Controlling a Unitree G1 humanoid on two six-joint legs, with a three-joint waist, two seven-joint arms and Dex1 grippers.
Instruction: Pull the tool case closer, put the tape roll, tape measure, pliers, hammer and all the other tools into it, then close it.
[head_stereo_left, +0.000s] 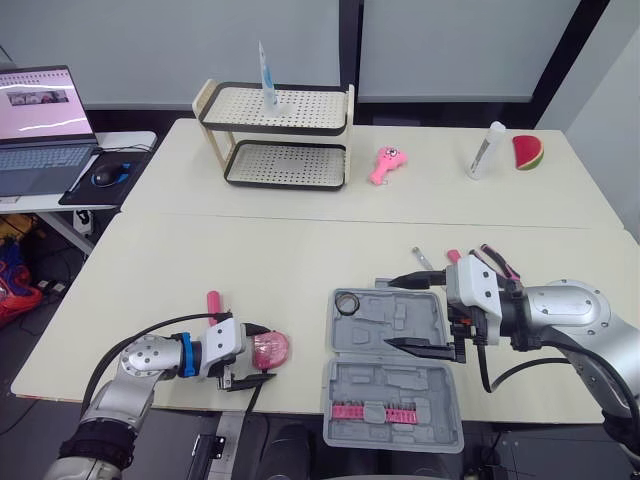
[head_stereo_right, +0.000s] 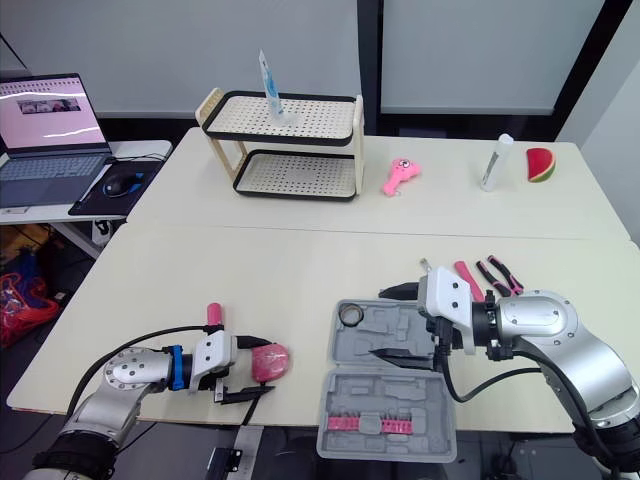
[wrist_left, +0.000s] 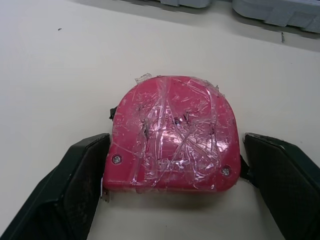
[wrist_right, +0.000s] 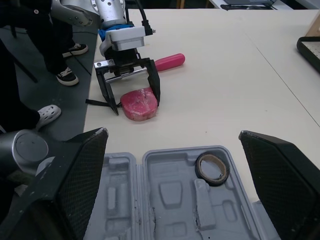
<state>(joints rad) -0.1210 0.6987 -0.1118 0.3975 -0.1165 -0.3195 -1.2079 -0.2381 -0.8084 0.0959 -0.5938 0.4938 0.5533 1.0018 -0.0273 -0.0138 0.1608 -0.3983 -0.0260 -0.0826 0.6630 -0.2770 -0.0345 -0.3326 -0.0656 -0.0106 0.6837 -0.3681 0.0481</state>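
The grey tool case (head_stereo_left: 392, 350) lies open near the table's front edge, with a tape roll (head_stereo_left: 348, 302) in its far left corner. My right gripper (head_stereo_left: 408, 312) hovers open over the case's far half, with nothing between its fingers. To the left, a pink tape measure (wrist_left: 172, 132) rests on the table between the fingers (wrist_left: 85, 185) of my open left gripper (head_stereo_left: 262, 353). A pink-handled tool (head_stereo_left: 213, 301) lies just beyond that gripper. Pliers (head_stereo_left: 500, 262), another pink handle (head_stereo_left: 452, 257) and a small metal piece (head_stereo_left: 424, 260) lie behind my right gripper.
A two-tier rack (head_stereo_left: 285, 130), a pink toy (head_stereo_left: 386, 165), a white tube (head_stereo_left: 485, 150) and a watermelon-slice toy (head_stereo_left: 528, 153) stand at the far side. A laptop (head_stereo_left: 40, 125) sits on a side table to the left. A person's shoes (wrist_right: 67, 75) are on the floor by the table's front edge.
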